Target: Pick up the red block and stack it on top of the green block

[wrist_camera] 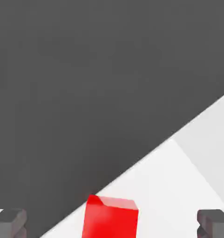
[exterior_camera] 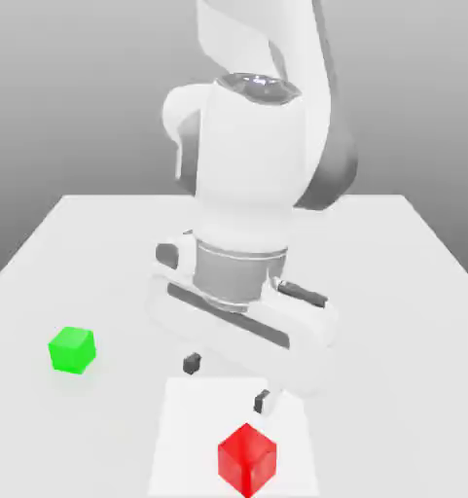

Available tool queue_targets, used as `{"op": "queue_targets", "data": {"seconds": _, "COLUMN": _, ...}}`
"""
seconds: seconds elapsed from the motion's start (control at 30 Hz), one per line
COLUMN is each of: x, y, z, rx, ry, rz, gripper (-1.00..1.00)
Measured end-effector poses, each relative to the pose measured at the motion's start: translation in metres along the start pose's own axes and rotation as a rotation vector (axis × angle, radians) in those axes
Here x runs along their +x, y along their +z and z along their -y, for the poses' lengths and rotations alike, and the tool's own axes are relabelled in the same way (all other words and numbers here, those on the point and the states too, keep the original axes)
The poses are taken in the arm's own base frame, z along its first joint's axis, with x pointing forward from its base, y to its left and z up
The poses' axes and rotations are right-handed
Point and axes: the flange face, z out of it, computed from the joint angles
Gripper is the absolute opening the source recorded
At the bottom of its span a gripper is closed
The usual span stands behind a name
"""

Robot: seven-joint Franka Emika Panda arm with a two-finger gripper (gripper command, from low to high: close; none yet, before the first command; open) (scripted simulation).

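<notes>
Nearest the exterior view's lower edge, on the flat white surface (exterior_camera: 393, 292): small glossy bright-red cube (exterior_camera: 247, 458), resting on a paler white rectangular patch (exterior_camera: 194, 428) of that surface, one corner turned toward the camera, no contact with anything else. Just beyond the red cube and slightly higher in the exterior view: claw (exterior_camera: 226, 381) of the white robot arm (exterior_camera: 252, 165), pointing down, released, spread wide, holding nothing. Two small dark fingertips (exterior_camera: 191, 363) hanging apart, one toward the exterior view's left, the other closer to the red cube and a little above its upper edge. Not touching the cube; cannot tell how high above the surface. From the hand view: same red cube (wrist_camera: 110, 217) seen between the two dark grey fingertips (wrist_camera: 9, 222), clear gap on either side, white patch (wrist_camera: 169, 186) under it, dark ground beyond the surface's edge. Off to the exterior view's left, at about the depth of the claw: small bright-green cube (exterior_camera: 72, 349), plain-faced, sitting flat on the surface, well apart from the red cube and from the claw, nothing on top of it. Farther back: broad white hand housing with a grey metallic wrist ring (exterior_camera: 239, 267) above the claw, then the bulky white arm links rising out of the exterior view's upper edge. Behind all that: far edge of the surface against a plain grey backdrop (exterior_camera: 72, 88).
</notes>
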Motion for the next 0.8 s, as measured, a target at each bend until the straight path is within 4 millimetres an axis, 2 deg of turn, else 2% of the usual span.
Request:
{"op": "queue_targets", "data": {"seconds": 0.2, "x": -0.010, "y": 0.074, "z": -0.009, "rx": -0.037, "ry": 0.055, "rz": 0.047, "gripper": 0.00}}
{"op": "queue_targets", "data": {"seconds": 0.23, "x": -0.011, "y": 0.086, "z": -0.011, "rx": -0.039, "ry": 0.054, "rz": 0.047, "gripper": -1.00}}
{"op": "queue_targets", "data": {"seconds": 0.47, "x": -0.011, "y": 0.089, "z": -0.011, "rx": -0.038, "ry": 0.054, "rz": 0.047, "gripper": -1.00}}
{"op": "queue_targets", "data": {"seconds": 0.63, "x": -0.008, "y": 0.038, "z": -0.009, "rx": -0.038, "ry": 0.056, "rz": 0.047, "gripper": -1.00}}
{"op": "queue_targets", "data": {"seconds": 0.67, "x": 0.008, "y": 0.032, "z": -0.015, "rx": -0.045, "ry": 0.106, "rz": 0.039, "gripper": -1.00}}
{"op": "queue_targets", "data": {"seconds": 0.8, "x": 0.102, "y": 0.023, "z": -0.064, "rx": -0.072, "ry": 0.455, "rz": 0.007, "gripper": -1.00}}
